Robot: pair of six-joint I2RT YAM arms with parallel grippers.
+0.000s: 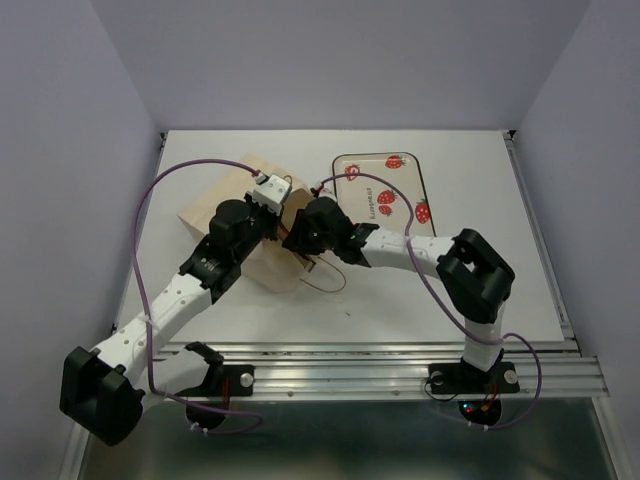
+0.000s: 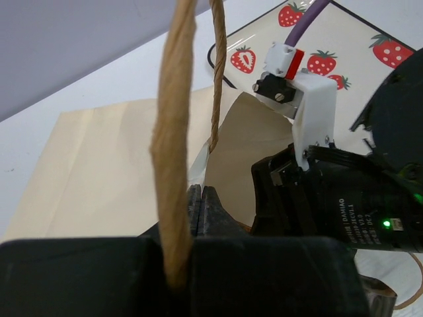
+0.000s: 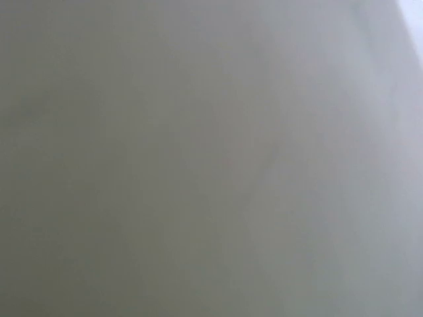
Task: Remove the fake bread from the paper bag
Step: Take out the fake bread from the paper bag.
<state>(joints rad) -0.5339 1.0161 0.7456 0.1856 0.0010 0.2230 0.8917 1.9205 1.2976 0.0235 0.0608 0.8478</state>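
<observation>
The paper bag is held open with its upper edge raised off the table, left of centre, its mouth facing right. In the left wrist view its tan side fills the left, and a cord handle hangs close across the lens. My left gripper is shut on the upper edge of the bag's mouth; from above it sits over the bag. My right gripper reaches into the mouth, its fingers hidden inside. Its body shows beside the opening. The right wrist view is only blurred grey-tan. The fake bread is hidden.
The strawberry-print white tray lies just right of the bag at the back, and it also shows in the left wrist view. A loose cord handle rests on the table in front of the bag's mouth. Purple cables arc over both arms.
</observation>
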